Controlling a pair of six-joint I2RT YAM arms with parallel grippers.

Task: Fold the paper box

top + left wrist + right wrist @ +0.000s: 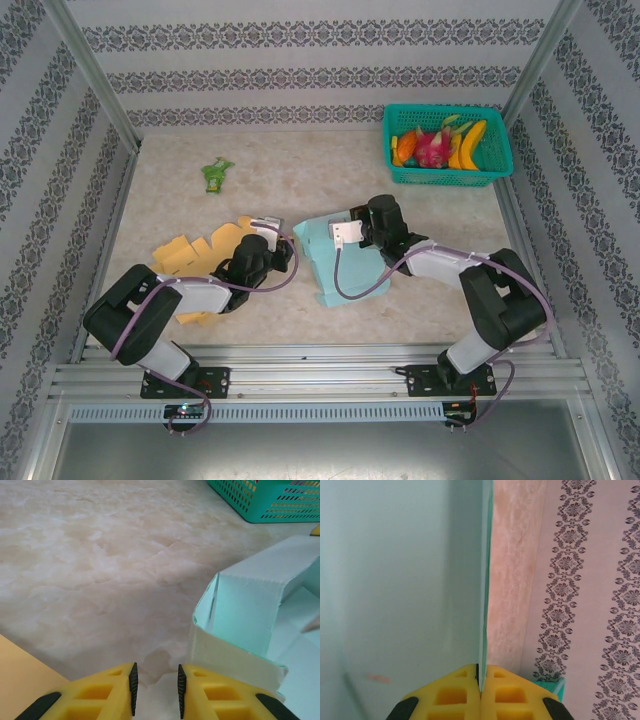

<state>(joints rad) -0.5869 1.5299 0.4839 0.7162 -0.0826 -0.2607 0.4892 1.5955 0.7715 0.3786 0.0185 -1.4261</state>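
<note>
At the middle of the tabletop (300, 180) sits the half-raised teal paper box (320, 272), with one thin wall clenched edge-on between the right fingers (492, 680). The left fingers (132, 690) hover slightly parted and empty just beside its corner. To fold cleanly, the right side should pin that wall while the left presses the neighbouring flap along its crease. The left wrist view shows the box's open inside, whereas the right wrist view gives a blank panel beside the tabletop and patterned wall.
</note>
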